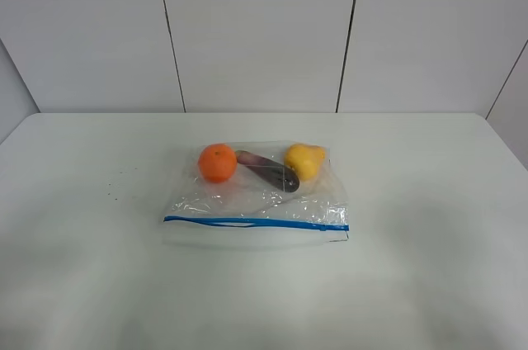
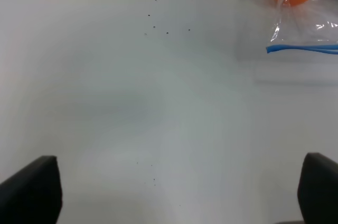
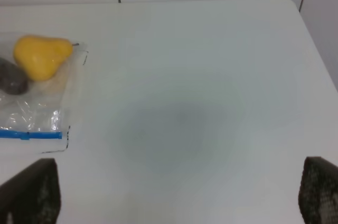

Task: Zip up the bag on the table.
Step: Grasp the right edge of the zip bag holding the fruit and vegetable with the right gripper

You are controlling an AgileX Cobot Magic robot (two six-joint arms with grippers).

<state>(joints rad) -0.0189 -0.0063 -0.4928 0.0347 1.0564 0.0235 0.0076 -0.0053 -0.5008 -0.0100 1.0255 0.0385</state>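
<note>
White panels [image 1: 256,28] back the table [image 1: 429,276] holding the bag [image 1: 256,197]; left tool [image 2: 174,189], right tool [image 3: 174,192] both spread

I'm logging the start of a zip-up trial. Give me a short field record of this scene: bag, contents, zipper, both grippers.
bag: clear plastic bag, lying flat mid-table
contents: orange, dark purple vegetable, yellow pear
zipper: blue strip along the edge nearest the high camera; seems to split in two toward its left end
left gripper: open, apart from the bag
right gripper: open, apart from the bag
</note>
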